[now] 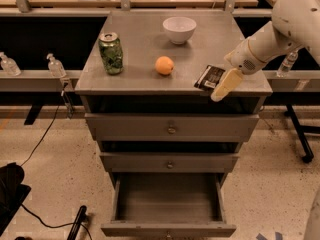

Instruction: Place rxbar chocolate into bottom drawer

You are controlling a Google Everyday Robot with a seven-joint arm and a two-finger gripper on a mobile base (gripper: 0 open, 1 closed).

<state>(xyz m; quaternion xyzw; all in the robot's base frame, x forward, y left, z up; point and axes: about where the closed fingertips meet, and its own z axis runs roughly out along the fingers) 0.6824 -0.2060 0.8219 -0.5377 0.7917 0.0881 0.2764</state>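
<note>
Gripper [223, 88] hung over the front right edge of the cabinet top [140, 44], just beside the black snack bar [209, 77], orange [164, 65], green can [111, 53] and white bowl [179, 29] stood further left, bottom drawer [168, 229] was pulled open.

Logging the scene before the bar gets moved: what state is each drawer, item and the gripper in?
bottom drawer: pulled open, nothing visible inside
middle drawer: shut
top drawer: shut
rxbar chocolate: lying flat on the cabinet top, near its front right edge
green can: upright
white bowl: upright
orange: resting on the cabinet top
gripper: at the bar's right end, bar not lifted
</note>
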